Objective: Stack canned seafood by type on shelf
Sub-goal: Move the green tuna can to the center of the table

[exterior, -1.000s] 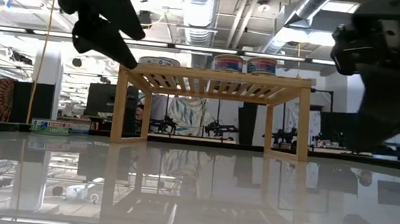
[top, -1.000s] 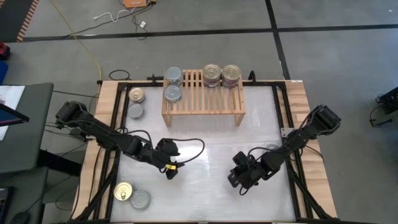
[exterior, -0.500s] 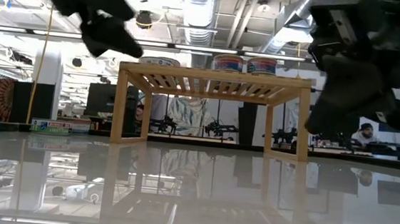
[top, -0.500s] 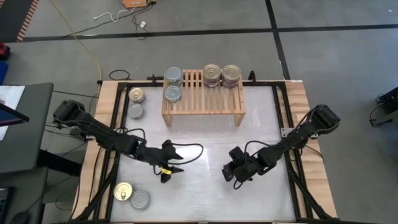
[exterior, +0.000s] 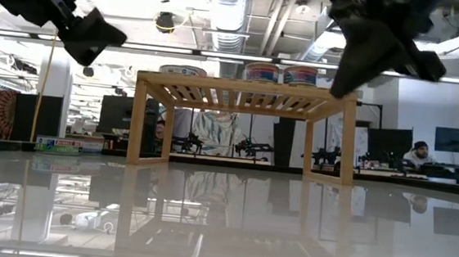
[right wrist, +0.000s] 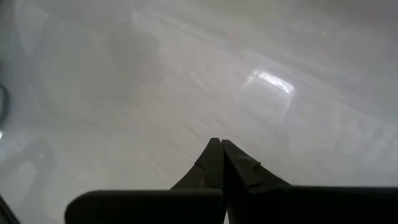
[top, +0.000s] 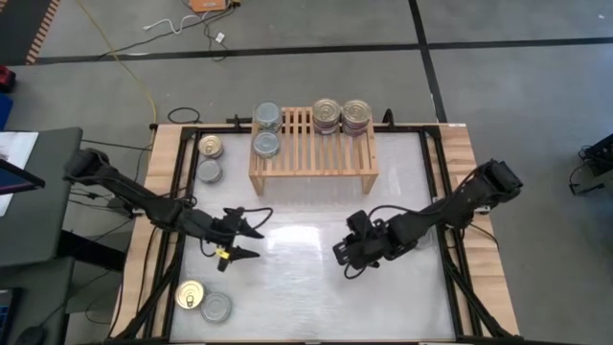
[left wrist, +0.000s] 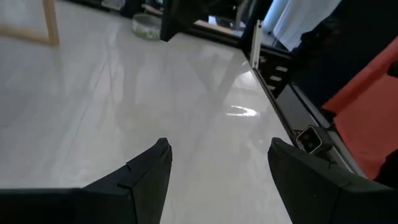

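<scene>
The light-wood shelf stands at the table's far side. On its slatted top are two stacks of silver-topped tins and two stacks of banded tins, also seen in the low view. My left gripper hangs open over bare table left of centre, holding nothing. My right gripper is shut and empty, right of centre and above the table.
A gold-lidded tin and a silver tin lie left of the shelf. Another gold tin and silver tin sit at the near left corner. In the left wrist view one more tin lies beside the right arm.
My left gripper has drawn back toward the table's left edge and tipped up from pointing down to nearly level, staying open. My right gripper has risen and gone toward the table's left and far side.
</scene>
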`<state>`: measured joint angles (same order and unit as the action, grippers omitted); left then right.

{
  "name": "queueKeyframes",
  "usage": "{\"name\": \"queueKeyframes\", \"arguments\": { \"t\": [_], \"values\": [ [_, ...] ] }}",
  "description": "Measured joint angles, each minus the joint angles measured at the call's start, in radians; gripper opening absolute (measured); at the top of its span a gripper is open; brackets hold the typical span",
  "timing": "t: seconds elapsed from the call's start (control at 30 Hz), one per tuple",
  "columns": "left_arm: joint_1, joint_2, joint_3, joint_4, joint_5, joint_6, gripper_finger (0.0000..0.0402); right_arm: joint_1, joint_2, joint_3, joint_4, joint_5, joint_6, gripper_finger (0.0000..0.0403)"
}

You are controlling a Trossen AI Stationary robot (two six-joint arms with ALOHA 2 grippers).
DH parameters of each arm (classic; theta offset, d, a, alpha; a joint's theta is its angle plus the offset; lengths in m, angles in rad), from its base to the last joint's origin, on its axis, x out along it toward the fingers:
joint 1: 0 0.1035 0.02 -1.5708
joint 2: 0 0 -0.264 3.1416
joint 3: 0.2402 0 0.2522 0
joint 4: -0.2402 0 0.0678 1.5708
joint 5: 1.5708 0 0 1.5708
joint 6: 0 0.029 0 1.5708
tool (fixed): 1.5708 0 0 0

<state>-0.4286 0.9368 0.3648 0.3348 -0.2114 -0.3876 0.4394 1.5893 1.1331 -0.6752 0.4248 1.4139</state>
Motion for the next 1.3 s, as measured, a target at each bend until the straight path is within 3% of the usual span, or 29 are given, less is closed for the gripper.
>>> {"name": "queueKeyframes", "arguments": {
  "t": [0.2, 0.83, 1.3],
  "values": [
    [0.014, -0.128, -0.002, -0.107, 0.002, 0.04, 0.0255, -0.018, 0.0, 0.068, -0.028, 0.031, 0.0, 0.0019],
    [0.013, -0.332, -0.002, -0.082, 0.01, -0.085, 0.0255, -0.015, 0.0, 0.07, -0.036, 0.092, 0.079, 0.0024],
    [0.013, -0.348, -0.001, -0.084, 0.007, -0.097, 0.0255, -0.04, 0.0, 0.07, -0.056, 0.101, 0.079, 0.0024]
  ]
}}
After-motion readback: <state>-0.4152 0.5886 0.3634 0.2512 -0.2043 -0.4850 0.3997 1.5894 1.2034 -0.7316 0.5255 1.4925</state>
